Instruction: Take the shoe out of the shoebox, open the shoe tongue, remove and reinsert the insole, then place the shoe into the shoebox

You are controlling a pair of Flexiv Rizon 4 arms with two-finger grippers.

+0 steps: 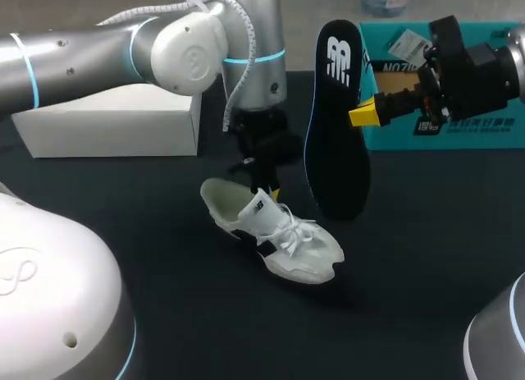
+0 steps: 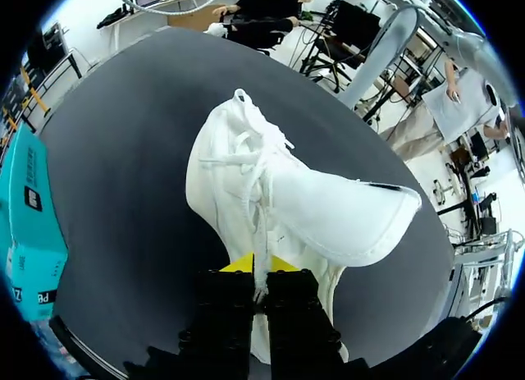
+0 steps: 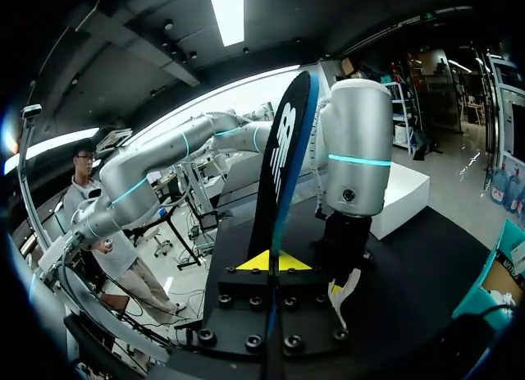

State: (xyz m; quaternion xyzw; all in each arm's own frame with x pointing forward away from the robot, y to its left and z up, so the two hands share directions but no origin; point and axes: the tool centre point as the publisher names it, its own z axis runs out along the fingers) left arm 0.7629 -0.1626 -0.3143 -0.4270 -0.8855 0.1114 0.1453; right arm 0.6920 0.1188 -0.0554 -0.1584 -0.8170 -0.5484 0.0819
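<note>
Because the insole (image 1: 336,125) has to go back in, the left end effector (image 1: 264,191) is clamped on what looks like the side edge of the white shoe's upper. This holds the shoe up off the dark surface (image 1: 164,257), out of the teal shoebox (image 1: 459,130) and in front of it. The right end effector (image 1: 367,113) grips the black insole by its edge, upright in the air just beside the shoe. From there its lower end can probably be steered into the opening.
</note>
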